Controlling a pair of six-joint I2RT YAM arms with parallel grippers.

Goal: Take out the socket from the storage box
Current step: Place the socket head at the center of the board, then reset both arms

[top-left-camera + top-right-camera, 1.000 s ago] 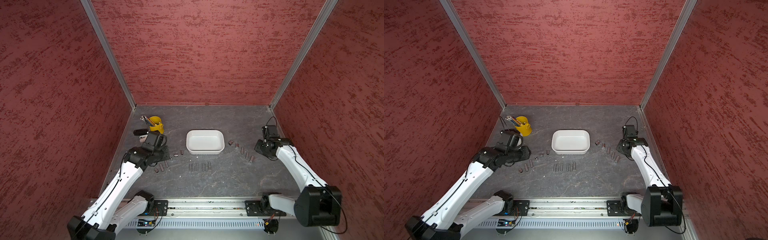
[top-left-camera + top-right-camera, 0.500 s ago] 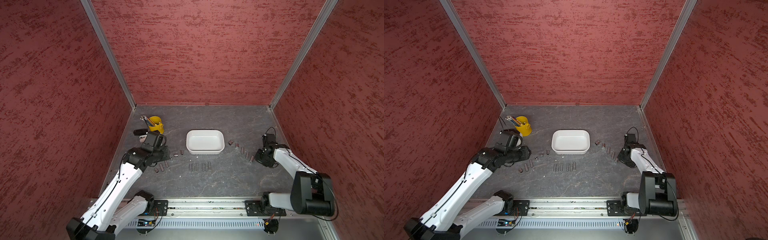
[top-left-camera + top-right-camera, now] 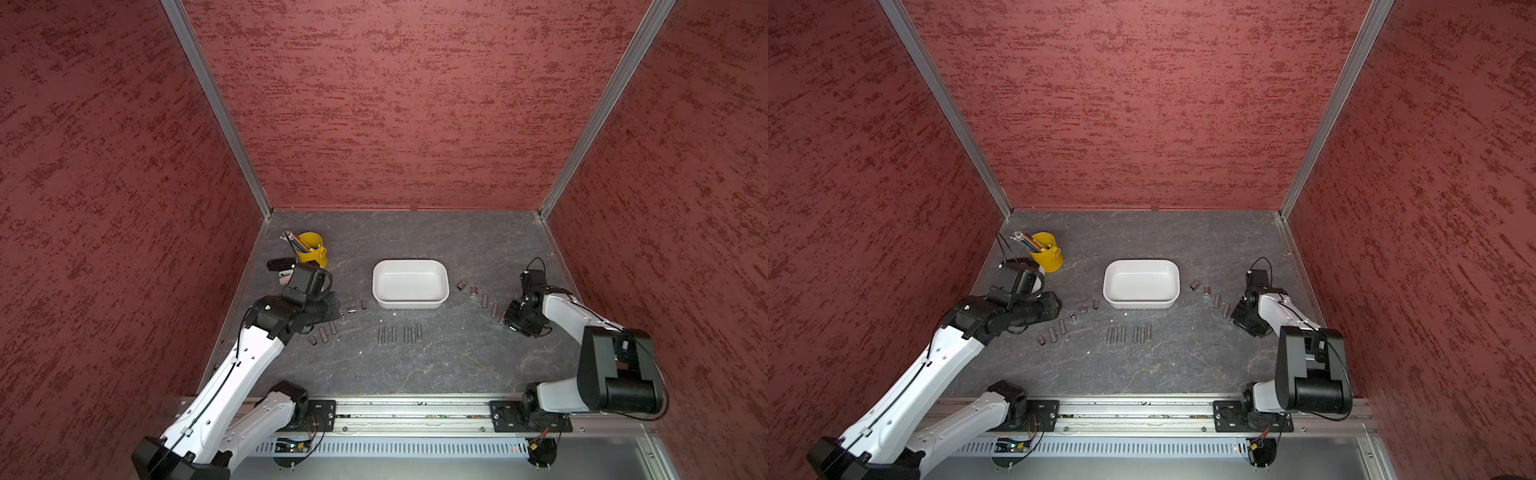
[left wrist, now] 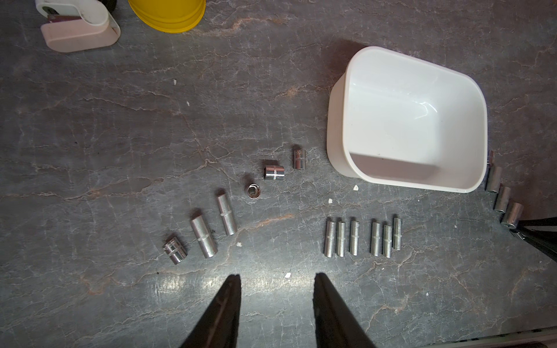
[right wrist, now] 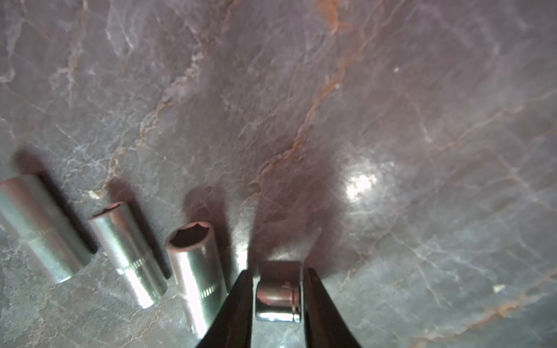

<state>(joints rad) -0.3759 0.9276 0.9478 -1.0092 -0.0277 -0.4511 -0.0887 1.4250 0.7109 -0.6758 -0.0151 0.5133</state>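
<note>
Socket (image 5: 278, 298): short, chrome, lying on tabletop (image 3: 457, 365) right of centre in both top views, to the right of storage box (image 3: 409, 304). Clear only in right wrist view, where right hand (image 5: 277, 271) is narrowly parted around it, a sliver of gap showing. Left hand (image 4: 276, 280): parted, holding nothing.

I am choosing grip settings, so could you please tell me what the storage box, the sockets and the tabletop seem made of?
The storage box looks like glossy white plastic: smooth moulded walls, soft highlights. The sockets look like polished, probably chromed steel: mirror glints, knurled bands. The tabletop looks like grey veined stone or a stone-print laminate with slight sheen; I cannot tell which.
</note>
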